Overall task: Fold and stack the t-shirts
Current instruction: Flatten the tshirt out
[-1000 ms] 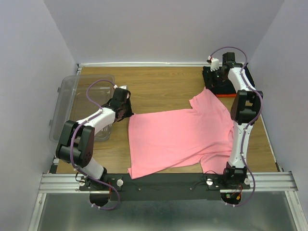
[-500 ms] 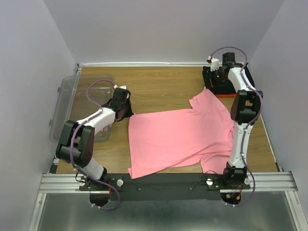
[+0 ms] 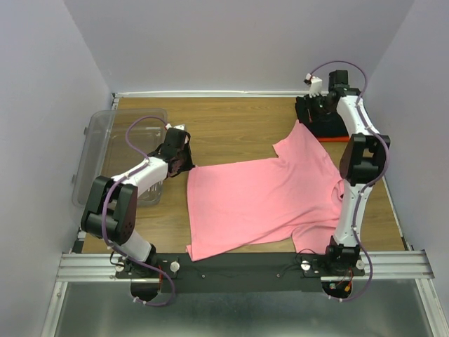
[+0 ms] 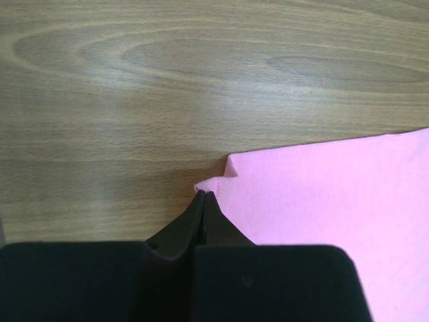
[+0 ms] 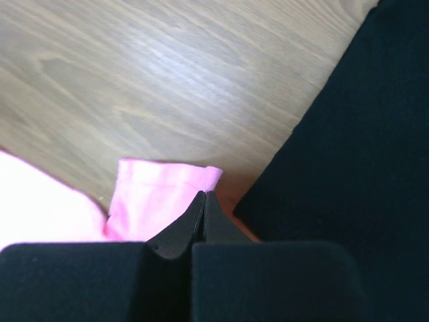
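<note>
The bright pink t-shirt (image 3: pixel 266 200) lies spread flat across the middle of the table. At its far left corner my left gripper (image 3: pixel 188 166) is shut on the hem, and in the left wrist view the closed tips (image 4: pixel 203 195) pinch a small fold of pink cloth (image 4: pixel 335 208). My right gripper (image 3: pixel 306 118) is shut on the shirt's far right corner and holds it raised near the back right. In the right wrist view the tips (image 5: pixel 204 194) clamp the pink edge (image 5: pixel 161 191). Beside them lies the folded black t-shirt (image 5: pixel 362 134), with an orange-red strip (image 3: pixel 330 138) showing under it.
A clear plastic tub (image 3: pixel 112 140) stands tilted at the table's left edge, just behind my left arm. The folded black and orange-red pile sits in the back right corner by the wall. Bare wood (image 3: pixel 231 126) runs along the back.
My right gripper has shut on the pink shirt's far right corner and drawn it up and back toward the black shirt. The left arm has not moved.
</note>
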Motion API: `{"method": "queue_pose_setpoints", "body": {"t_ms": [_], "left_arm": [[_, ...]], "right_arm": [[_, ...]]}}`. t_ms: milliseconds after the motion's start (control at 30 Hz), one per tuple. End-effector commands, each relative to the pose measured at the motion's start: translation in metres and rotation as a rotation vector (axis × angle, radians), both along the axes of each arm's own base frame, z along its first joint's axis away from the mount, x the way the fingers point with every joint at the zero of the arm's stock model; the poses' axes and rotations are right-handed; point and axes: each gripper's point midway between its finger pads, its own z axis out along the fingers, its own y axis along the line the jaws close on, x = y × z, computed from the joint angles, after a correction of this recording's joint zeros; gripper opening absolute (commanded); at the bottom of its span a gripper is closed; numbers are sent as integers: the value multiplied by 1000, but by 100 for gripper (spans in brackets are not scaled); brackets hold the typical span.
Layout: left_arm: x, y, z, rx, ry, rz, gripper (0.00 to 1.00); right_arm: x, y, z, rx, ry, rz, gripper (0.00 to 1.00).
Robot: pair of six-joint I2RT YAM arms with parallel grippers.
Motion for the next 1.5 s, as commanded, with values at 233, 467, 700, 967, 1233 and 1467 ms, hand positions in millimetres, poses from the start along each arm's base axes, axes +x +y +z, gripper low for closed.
{"method": "queue_pose_setpoints", "body": {"t_ms": [233,467,700,967,1233,1467], "left_arm": [[3,-12,49,-82,-130,-44,0],[2,-21,136,-182,-345,-84,0],[-30,-13,308,-299,-750,-112,0],[-109,20,505,-396,-1234,-94,0],[-206,59,611,-475,-1584,-58,0],[-268,68,639,-527,-1713,-122,0]], "right_arm": [[-51,20,77,86,-126,69,1],[-88,22,179,70,-349,77,1],[-136,11,348,22,-738,-20,1],[-217,-14,545,22,-1240,-240,1],[-317,-33,633,30,-1579,-386,0],[-410,-50,684,32,-1828,-521,0]]}}
